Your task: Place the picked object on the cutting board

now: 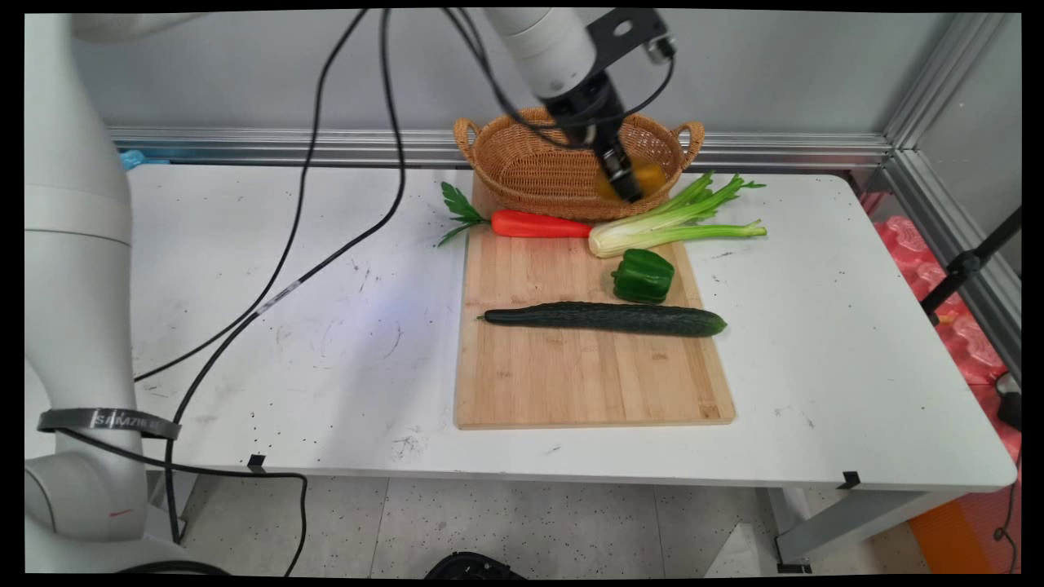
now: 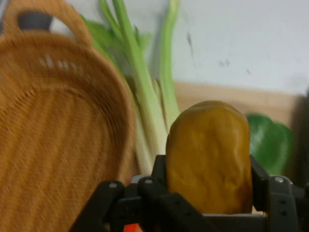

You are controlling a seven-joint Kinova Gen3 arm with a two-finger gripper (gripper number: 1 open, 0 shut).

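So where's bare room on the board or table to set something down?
The cutting board is bare in its near half, below the cucumber. The table is open left of the board, apart from cables, and right of it. The far end is crowded: carrot, celery, pepper and basket, where the tool holds a potato.

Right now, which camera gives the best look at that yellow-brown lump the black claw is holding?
The hand view: the yellow-brown lump shows up close, clamped between the gripper fingers. In the main view only an orange-yellow patch shows behind the gripper, over the basket rim.
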